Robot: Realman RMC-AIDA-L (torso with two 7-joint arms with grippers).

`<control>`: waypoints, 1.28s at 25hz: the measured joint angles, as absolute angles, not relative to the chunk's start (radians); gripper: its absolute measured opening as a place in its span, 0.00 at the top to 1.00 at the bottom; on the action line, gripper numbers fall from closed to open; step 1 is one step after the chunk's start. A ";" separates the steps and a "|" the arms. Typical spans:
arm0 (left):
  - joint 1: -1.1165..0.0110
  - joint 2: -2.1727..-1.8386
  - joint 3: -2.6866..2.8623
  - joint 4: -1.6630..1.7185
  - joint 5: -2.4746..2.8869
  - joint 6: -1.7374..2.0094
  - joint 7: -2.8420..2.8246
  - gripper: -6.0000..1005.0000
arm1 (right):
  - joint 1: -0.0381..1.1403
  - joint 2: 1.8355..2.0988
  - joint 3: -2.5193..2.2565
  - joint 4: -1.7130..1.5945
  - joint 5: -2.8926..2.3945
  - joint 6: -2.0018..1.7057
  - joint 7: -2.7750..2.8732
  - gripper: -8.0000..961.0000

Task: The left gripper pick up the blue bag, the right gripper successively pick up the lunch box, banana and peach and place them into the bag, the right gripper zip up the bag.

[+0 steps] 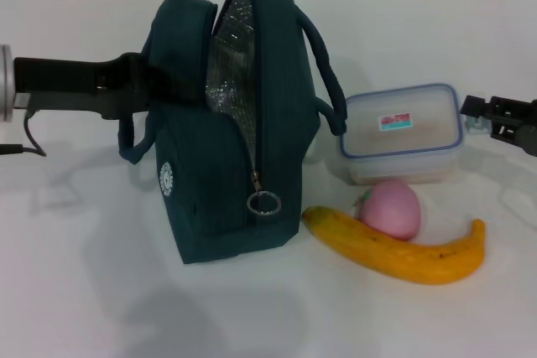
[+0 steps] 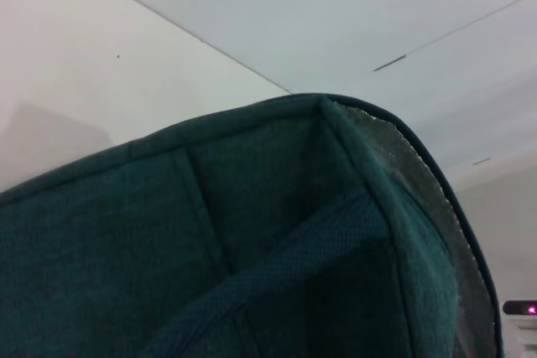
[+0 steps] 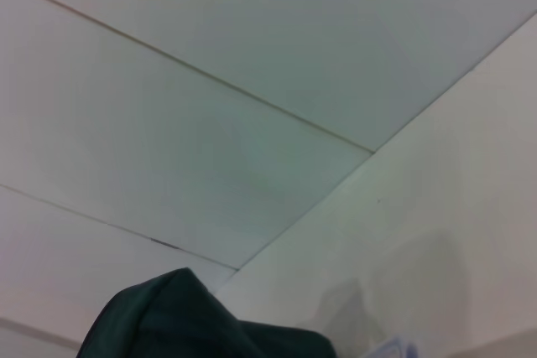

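The left gripper (image 1: pixel 155 81) fingertips are closed on the blue bag (image 1: pixel 226 165).

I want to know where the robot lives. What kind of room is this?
Probably a lab or test room, not a kitchen: a bare white table, plain white wall panels, and only a bag, lunch box, banana and peach set out.

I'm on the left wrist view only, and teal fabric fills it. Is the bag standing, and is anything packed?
Observer: In the head view the blue bag stands upright on the table, unzipped, with the left pincer at its upper left side.
Operator: And the food?
Observer: The lunch box, peach and banana all sit outside, to the bag's right.
Operator: Where's the other arm?
Observer: The right pincer hangs at the far right, beside the lunch box and closing on it.
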State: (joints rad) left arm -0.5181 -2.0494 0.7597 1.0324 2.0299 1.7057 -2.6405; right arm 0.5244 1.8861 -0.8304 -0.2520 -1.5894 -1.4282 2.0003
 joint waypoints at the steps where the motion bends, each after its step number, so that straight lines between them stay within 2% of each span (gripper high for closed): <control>1: -0.521 -2.049 0.760 1.032 2.030 1.706 -2.640 0.96 | 0.526 1.889 -0.830 -0.251 -1.589 -1.428 2.000 0.58; 8: -0.522 -2.044 0.759 1.031 2.030 1.706 -2.634 0.96 | 0.531 1.904 -0.830 -0.252 -1.587 -1.411 2.015 0.59; 16: -0.525 -2.043 0.759 1.031 2.030 1.706 -2.629 0.96 | 0.530 1.921 -0.830 -0.259 -1.581 -1.397 2.013 0.65; 21: -0.524 -2.043 0.759 1.031 2.029 1.706 -2.628 0.96 | 0.524 1.925 -0.830 -0.261 -1.574 -1.398 2.011 0.87; 32: -0.518 -2.045 0.759 1.031 2.023 1.713 -2.628 0.96 | 0.464 1.928 -0.724 -0.269 -1.551 -1.485 2.004 0.90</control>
